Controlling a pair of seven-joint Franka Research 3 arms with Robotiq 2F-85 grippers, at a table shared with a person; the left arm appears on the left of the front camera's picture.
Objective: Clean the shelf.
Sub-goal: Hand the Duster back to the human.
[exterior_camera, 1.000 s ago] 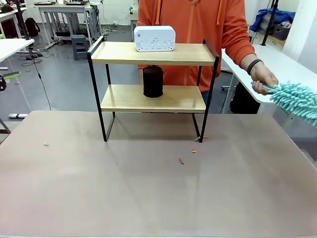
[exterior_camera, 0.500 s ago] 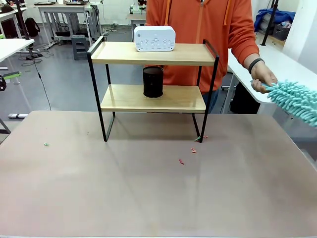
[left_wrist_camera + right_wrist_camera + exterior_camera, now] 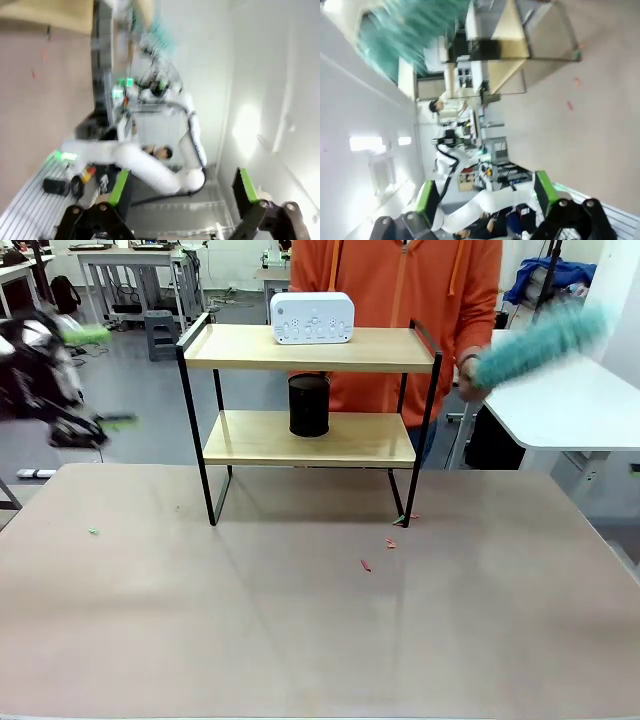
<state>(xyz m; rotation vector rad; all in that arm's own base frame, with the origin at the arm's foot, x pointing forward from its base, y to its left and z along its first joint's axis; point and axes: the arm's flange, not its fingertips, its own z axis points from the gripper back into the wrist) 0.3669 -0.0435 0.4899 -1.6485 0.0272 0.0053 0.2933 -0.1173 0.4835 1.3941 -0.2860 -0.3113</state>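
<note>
A light, stiff shelf (image 3: 310, 390) stood on the surface (image 3: 300, 620); its black frame posts looked graspable. Both hands, left (image 3: 182, 210) and right (image 3: 485, 202), were spread and held nothing.

- A grey floor (image 3: 130, 390) stretches behind the near table (image 3: 300, 640), whose top is matte beige.
- White work tables (image 3: 130, 260) with metal legs stand along the far wall at the upper left.
- Another white table (image 3: 570, 410) sits at the right edge.
- A blue cloth heap (image 3: 545, 275) lies far right.
</note>
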